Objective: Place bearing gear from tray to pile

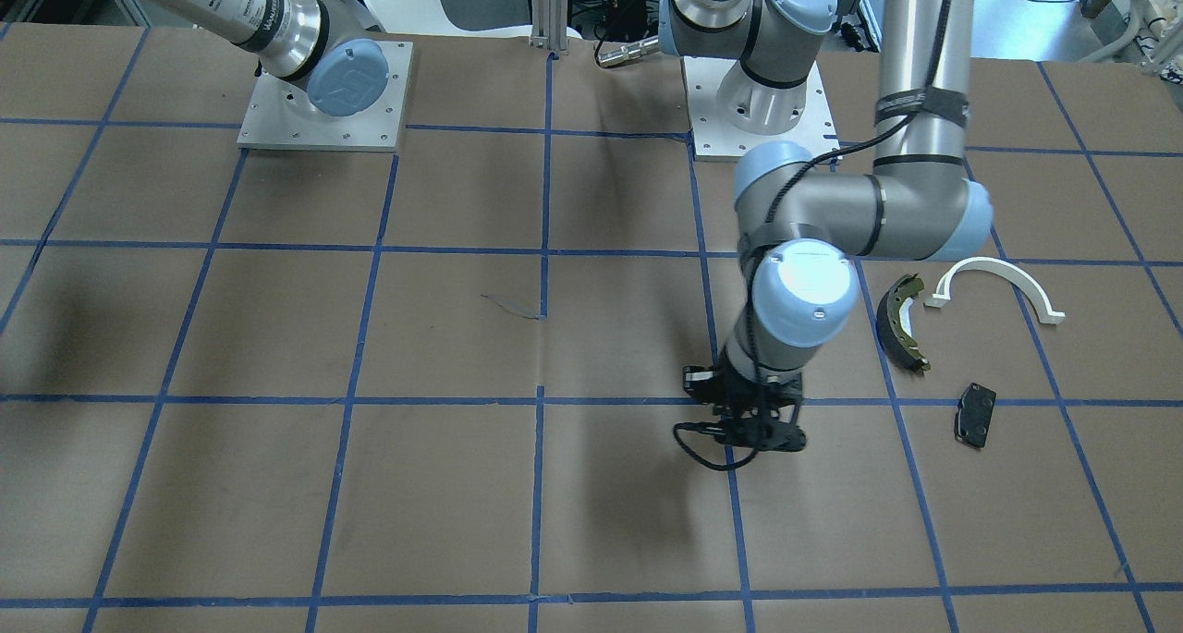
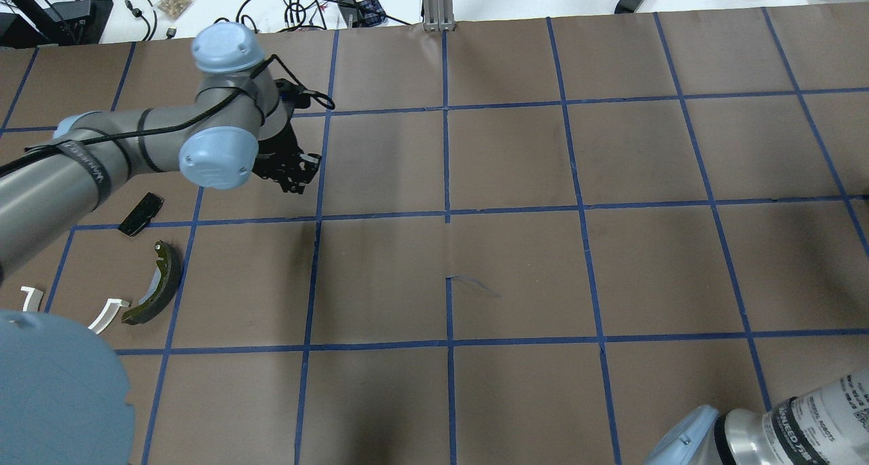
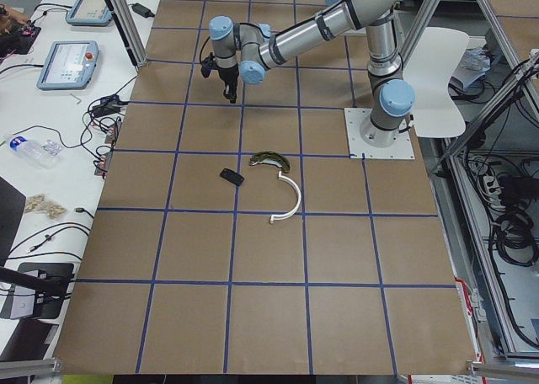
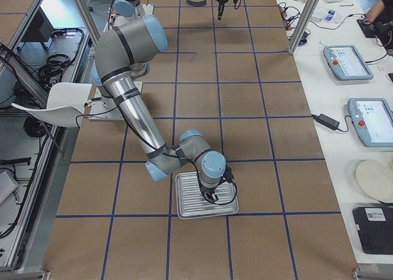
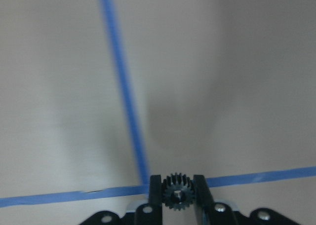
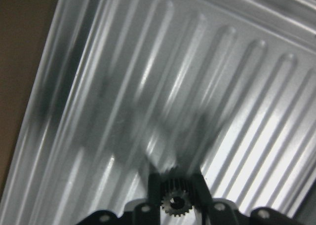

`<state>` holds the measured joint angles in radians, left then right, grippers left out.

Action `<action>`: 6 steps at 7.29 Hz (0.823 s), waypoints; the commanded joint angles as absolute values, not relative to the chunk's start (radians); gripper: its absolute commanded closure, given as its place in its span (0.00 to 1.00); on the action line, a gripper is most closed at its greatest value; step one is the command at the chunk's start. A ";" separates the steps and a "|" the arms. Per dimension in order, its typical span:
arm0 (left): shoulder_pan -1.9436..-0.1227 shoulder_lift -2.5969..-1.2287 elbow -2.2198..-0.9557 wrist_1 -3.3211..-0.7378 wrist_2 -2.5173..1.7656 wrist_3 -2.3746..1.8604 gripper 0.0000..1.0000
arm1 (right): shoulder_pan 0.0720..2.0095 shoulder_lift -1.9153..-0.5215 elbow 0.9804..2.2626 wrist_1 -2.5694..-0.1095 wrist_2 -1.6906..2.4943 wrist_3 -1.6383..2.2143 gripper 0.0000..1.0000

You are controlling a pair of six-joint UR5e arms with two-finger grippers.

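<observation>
Right pincer (image 6: 176, 179) grips first gear (image 6: 174, 201) over tray; left pincer (image 5: 177, 181), second gear (image 5: 177, 192).

Even light, soft shadows, blurred wrist views, glaring tray (image 6: 123, 62)

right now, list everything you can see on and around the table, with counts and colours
tray: 1, silver, ribbed, robot's right end of the table
bearing gear: 2, black, one held above a tape crossing, one held above the tray
brake shoe: 1, dark with olive lining, robot's left side
arch: 1, white, beside the brake shoe
pad: 1, black, flat, apart from both
table: 1, brown, blue tape grid
teach pendants: 2, grey, side bench
left hand: 1, black, shut on a gear
right hand: 1, black, shut on a gear
</observation>
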<state>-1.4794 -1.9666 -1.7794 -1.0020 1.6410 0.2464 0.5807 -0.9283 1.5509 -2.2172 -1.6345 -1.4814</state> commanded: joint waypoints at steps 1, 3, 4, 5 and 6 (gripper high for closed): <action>-1.292 -1.944 -1.862 -0.876 1.657 0.462 1.00 | 0.580 -0.948 1.540 -2.204 -1.632 -1.500 0.93; -1.141 -1.948 -1.882 -0.870 1.645 0.711 1.00 | 0.600 -1.052 1.552 -2.035 -1.634 -1.455 0.93; -1.115 -1.956 -1.881 -0.868 1.644 0.725 1.00 | 0.632 -1.071 1.554 -1.926 -1.637 -1.316 0.93; -1.115 -1.985 -1.888 -0.868 1.643 0.718 0.84 | 0.671 -1.103 1.554 -1.813 -1.652 -1.266 0.93; -1.115 -1.988 -1.882 -0.868 1.643 0.713 0.40 | 0.752 -1.171 1.554 -1.676 -1.652 -1.138 0.94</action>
